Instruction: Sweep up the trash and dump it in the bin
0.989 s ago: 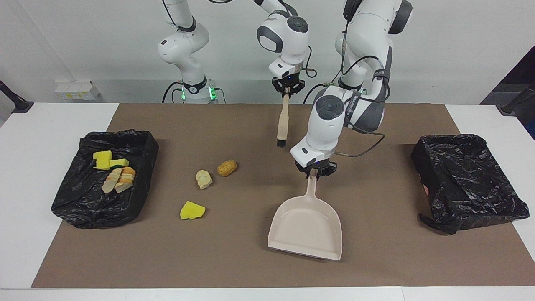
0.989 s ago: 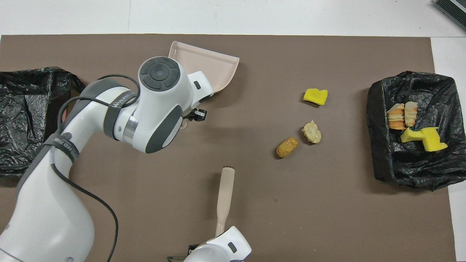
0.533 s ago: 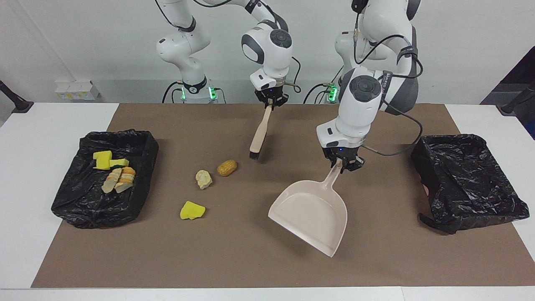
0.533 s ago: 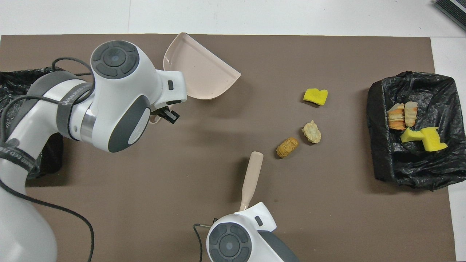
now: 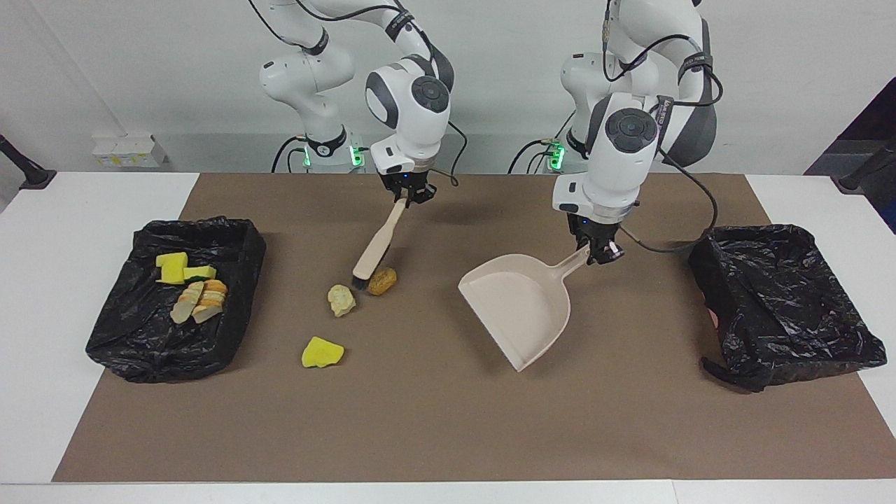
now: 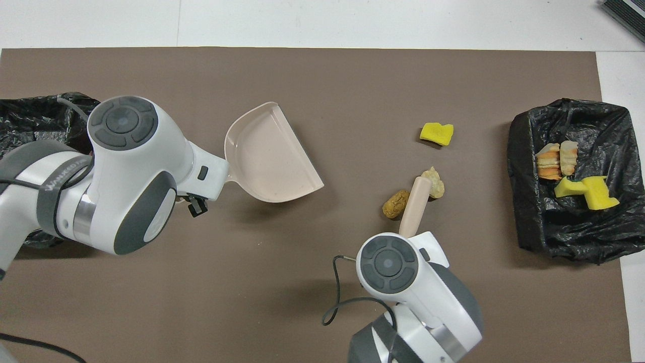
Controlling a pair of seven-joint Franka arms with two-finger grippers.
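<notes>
Right gripper [image 5: 408, 194]: clamped on brush [image 5: 372, 253], bristles down between two scraps [image 5: 381, 281], ready to sweep.
Left gripper [image 5: 596, 250]: clamped on dustpan [image 5: 514, 306], mouth facing them.
Trash: three loose on mat; others in bin [image 5: 126, 343] at right arm's end.

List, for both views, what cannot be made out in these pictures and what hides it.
- Overhead view: the left gripper's hold on the dustpan handle, hidden under the arm's wrist.
- Overhead view: the brush bristles, hidden under its own handle.
- Facing view: whether the bristles touch the orange-brown lump, too small to tell.
- Overhead view: the bin at the left arm's end, cut off by the edge and covered by the arm.
</notes>
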